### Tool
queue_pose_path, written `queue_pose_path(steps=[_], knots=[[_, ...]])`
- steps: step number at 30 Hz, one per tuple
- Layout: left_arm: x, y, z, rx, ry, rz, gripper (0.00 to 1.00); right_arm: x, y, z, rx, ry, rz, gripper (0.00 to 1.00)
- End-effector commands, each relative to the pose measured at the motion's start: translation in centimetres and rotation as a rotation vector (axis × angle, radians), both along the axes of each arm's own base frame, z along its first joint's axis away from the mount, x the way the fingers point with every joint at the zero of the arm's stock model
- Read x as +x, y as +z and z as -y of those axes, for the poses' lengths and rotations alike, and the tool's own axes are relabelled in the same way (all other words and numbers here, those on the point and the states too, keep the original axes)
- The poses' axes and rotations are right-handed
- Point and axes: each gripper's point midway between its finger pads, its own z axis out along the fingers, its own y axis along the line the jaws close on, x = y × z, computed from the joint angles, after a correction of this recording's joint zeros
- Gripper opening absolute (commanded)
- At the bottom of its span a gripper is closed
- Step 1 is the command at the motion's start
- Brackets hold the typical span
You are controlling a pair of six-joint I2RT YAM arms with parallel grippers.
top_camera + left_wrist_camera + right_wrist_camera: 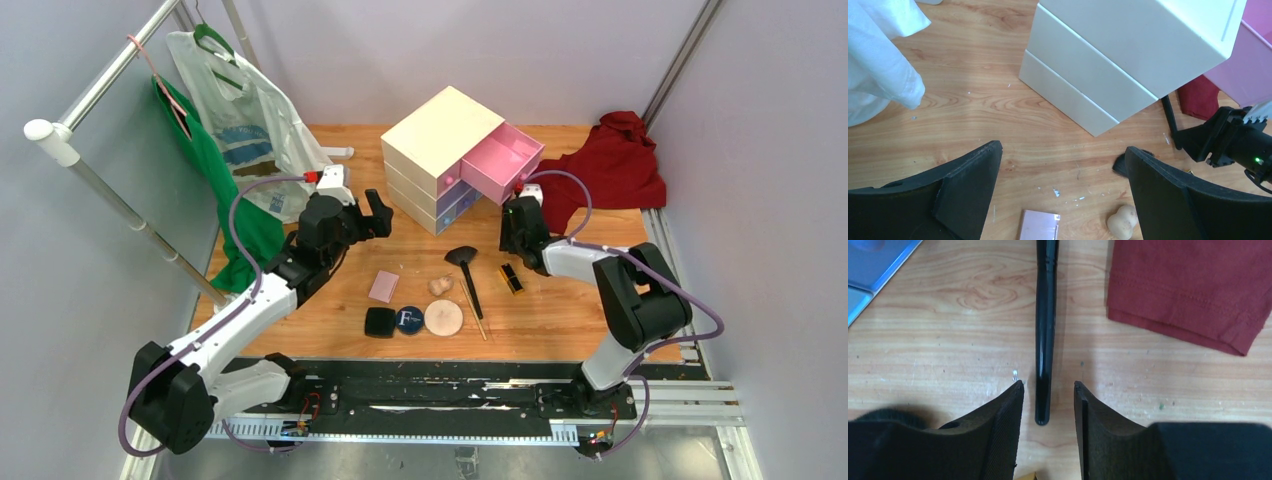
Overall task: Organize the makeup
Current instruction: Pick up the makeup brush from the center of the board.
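Your right claw [1047,387] hung low over the worktop [560,320], jaws drawn to a narrow gap astride the near end of a slim black stick [1046,315]. It held nothing: bare wood showed on either side of the stick. Glossy and round, and most likely one of the makeup pencils, the stick lay flat between the red cloth [1193,290] and a blue drawer front [868,270] of the cream chest [440,135].

By the look of it, it would handle light and stiff but slick, and apt to roll or squirt out of a pinch at the very tip. A hold a little further up the shaft, pads square across it and close to the wood, seemed the safer one.

Your left claw [1062,148] stood wide and empty above bare grain in front of the chest. The pink square [1039,225], flat and hard-edged, and the soft, lumpy beige sponge [1123,222] lay just beneath it.

The rest waited mid-worktop:
- The matte black square compact [380,322] lay close against the round navy compact [408,319].
- The beige puff [444,317] sat just beside the navy compact.
- The fan-headed black brush [468,280] lay above them.
- The black-gold lipstick [512,278] lay off to the brush's right.

The pink drawer [505,160] stood pulled open — room, seemingly, for what you lifted.
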Motion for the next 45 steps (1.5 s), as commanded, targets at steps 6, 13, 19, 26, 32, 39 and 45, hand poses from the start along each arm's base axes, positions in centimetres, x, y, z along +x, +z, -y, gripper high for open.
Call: queue_pose_path(steps=[6, 13, 19, 26, 32, 39, 45], knots=[[0.5, 0.5, 0.2, -0.006, 0.005, 0.029, 0.98, 3.3, 0.5, -1.0, 0.014, 0.034, 0.027, 0.39], [0.5, 0.5, 0.2, -0.005, 0.004, 0.03, 0.98, 4.6, 0.1, -0.5, 0.014, 0.021, 0.011, 0.37], [0.5, 0.5, 0.3, -0.005, 0.004, 0.03, 0.98, 5.3, -0.4, 0.0, 0.006, 0.011, -0.01, 0.29], [0.4, 0.6, 0.2, -0.005, 0.005, 0.03, 0.98, 4.6, -0.2, 1.7, -0.039, -0.04, -0.017, 0.01], [0.4, 0.7, 0.2, -0.008, 0.002, 0.034, 0.98, 3.0, 3.0, 3.2, -0.059, -0.076, 0.033, 0.01], [0.2, 1.1, 0.2, -0.015, -0.001, 0.043, 0.98, 1.0, 7.3, 5.4, -0.117, -0.13, 0.064, 0.01], [-0.2, 1.6, 0.1, -0.026, -0.006, 0.055, 0.98, 0.3, 11.7, 8.9, -0.236, -0.248, 0.09, 0.01]])
